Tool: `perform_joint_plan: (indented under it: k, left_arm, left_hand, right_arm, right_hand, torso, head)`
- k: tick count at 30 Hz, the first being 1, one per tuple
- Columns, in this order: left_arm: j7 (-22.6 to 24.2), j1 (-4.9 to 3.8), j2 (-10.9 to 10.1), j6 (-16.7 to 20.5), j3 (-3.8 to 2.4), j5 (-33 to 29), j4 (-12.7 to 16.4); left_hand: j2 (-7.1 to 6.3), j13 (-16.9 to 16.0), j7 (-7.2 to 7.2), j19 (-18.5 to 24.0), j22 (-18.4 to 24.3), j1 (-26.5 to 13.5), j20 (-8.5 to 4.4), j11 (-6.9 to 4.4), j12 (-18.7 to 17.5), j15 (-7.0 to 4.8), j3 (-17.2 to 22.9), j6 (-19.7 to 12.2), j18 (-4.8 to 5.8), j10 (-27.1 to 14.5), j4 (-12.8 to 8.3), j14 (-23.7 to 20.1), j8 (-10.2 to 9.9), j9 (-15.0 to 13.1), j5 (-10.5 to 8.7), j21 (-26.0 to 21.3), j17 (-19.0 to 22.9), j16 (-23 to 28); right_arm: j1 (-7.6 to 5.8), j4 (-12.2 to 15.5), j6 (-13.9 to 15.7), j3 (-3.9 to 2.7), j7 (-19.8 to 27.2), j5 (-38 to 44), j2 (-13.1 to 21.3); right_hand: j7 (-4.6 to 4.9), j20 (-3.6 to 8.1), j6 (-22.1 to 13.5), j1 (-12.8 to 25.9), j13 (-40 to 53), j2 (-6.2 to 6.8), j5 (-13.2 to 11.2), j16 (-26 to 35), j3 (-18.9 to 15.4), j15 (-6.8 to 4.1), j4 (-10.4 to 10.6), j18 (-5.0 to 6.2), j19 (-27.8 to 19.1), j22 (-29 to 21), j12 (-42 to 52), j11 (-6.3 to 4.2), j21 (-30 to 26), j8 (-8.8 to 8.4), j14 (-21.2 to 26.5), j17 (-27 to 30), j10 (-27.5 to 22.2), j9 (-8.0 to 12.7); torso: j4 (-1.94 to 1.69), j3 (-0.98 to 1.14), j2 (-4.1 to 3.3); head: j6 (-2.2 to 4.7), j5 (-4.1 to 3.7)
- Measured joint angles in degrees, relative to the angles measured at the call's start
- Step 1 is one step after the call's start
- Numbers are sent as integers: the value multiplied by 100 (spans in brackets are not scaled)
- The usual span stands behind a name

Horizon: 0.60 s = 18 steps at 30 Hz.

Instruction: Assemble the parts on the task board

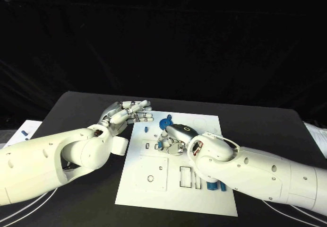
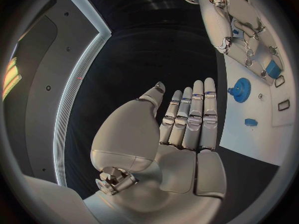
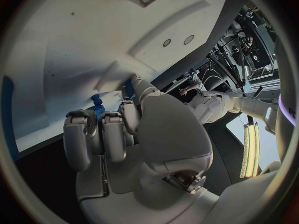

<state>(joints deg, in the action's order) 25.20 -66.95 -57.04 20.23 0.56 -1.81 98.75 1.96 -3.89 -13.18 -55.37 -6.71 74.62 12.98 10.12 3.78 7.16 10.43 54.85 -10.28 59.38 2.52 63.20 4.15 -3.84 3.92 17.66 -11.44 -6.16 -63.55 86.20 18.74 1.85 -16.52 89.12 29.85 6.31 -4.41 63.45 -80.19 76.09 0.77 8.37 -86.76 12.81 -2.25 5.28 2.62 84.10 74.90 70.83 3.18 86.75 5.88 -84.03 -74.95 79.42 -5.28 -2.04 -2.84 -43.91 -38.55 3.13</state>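
Right hand [image 1: 178, 137] above the board [image 1: 146, 182] mid-worktop, fingers curled on a small blue part [image 3: 97, 110]. Left hand [image 1: 126, 113] at the board's far left corner, fingers straight, close together, empty. Blue gear [image 2: 240, 90] flat on the board.

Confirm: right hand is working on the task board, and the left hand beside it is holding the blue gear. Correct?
Not quite. The left hand holds nothing; its fingers are straight and bare in the left wrist view. The blue gear lies on the task board. The right hand is above the board.
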Motion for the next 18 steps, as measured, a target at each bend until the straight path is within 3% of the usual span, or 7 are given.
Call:
perform_joint_plan:
  k: [18]
  left_arm:
    - [-11,0,-2,-15,0,-2,-9]
  left_hand:
    - [0,0,0,0,0,0,0,0,0,0,0,0,0,0,0,0,0,0,0,0,1,0]
  right_arm:
    - [-2,20,-61,-11,-33,176,51]
  right_hand:
    - [9,0,-50,158,-111,158,30,0,-41,0,41,0,0,4,-117,-2,0,-38,0,1,1,-41]
  torso:
    - [1,3,-2]
  head:
    - [-9,-16]
